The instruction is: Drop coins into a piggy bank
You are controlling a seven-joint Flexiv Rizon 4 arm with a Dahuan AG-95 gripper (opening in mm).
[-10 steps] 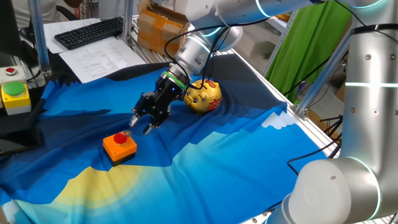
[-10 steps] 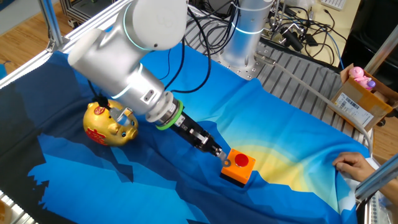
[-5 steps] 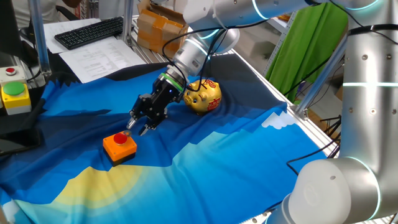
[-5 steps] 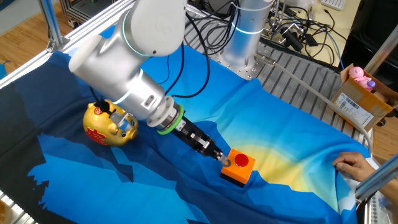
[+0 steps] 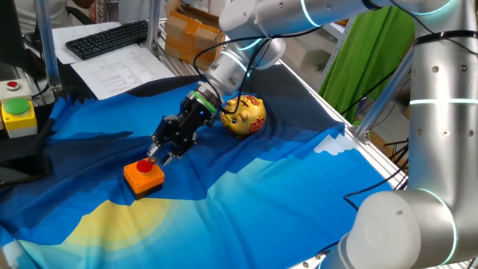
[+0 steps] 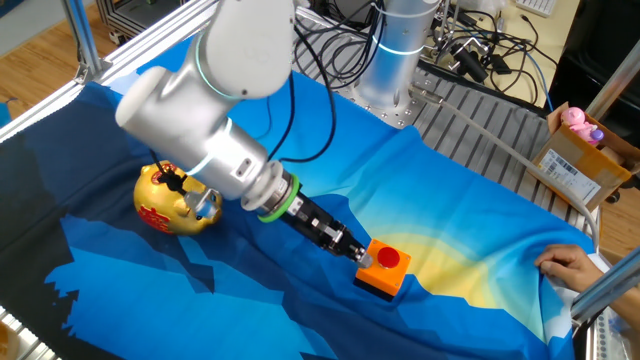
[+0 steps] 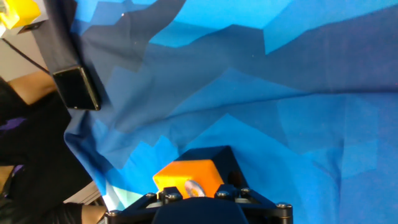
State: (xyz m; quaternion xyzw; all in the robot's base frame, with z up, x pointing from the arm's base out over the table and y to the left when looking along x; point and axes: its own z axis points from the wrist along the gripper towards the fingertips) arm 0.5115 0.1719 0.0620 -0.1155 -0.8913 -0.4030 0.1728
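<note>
One arm: reaches low across the blue cloth [image 5: 246, 187], tilted down toward the orange box.
Orange box [image 5: 143, 176]: sits left of centre with its red button [image 5: 143, 166] up; in the hand view a pale disc, possibly a coin, shows on top.
Gripper [image 5: 158, 154]: tips right at the button, apparently to pick there; jaw gap cannot be told.
Piggy bank [image 5: 245, 116]: gold, upright on the cloth, well right of the box, beside the wrist, placed within reach for the drop.

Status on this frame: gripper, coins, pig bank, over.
Gripper low at orange box with red button, jaws' state unclear. Shiny gold piggy bank behind the arm, untouched. One possible coin visible on the box.
</note>
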